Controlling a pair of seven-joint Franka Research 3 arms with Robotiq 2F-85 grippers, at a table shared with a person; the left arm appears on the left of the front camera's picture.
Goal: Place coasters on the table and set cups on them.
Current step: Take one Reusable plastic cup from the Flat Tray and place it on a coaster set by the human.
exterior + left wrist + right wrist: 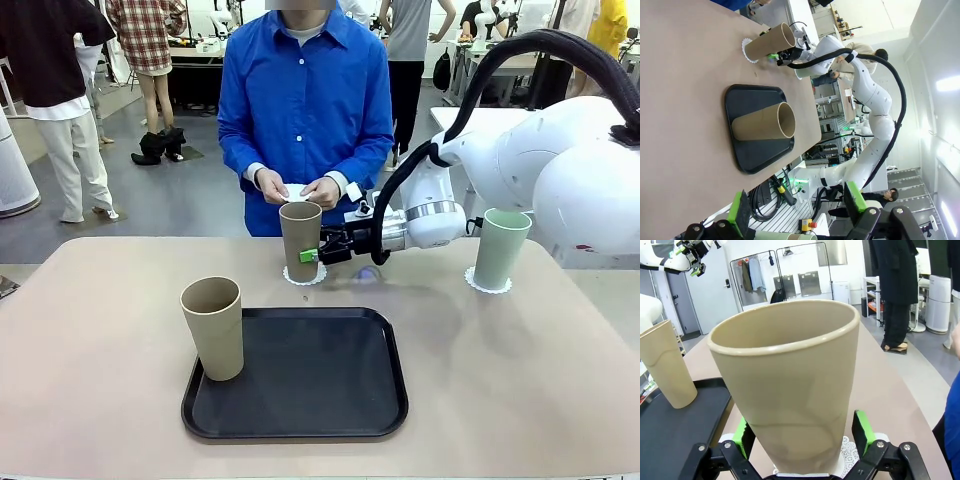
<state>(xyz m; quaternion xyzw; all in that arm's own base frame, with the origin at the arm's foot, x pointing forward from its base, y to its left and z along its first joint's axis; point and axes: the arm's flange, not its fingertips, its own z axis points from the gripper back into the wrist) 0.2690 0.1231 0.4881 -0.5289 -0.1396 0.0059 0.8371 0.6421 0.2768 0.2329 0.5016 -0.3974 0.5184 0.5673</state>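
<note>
The beige table (100, 300) is carrying a black tray (330, 400) with one tan cup (213, 330) waiting at its left edge. Near the far edge, the right gripper (310, 255) is standing with its jaws spread astride a second tan cup (300, 225), which is sitting upright on a lacy coaster (318, 276). This looks like the release step. The next move is calling for a straight retreat without tipping the cup. The mint cup (500, 245) is sitting on its coaster (470, 280). The left gripper (796, 204) is hanging wide open and empty. No readable writing is showing.

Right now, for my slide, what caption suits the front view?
Right gripper open around a tan cup on its coaster; green cup already placed, second tan cup on the tray.
</note>
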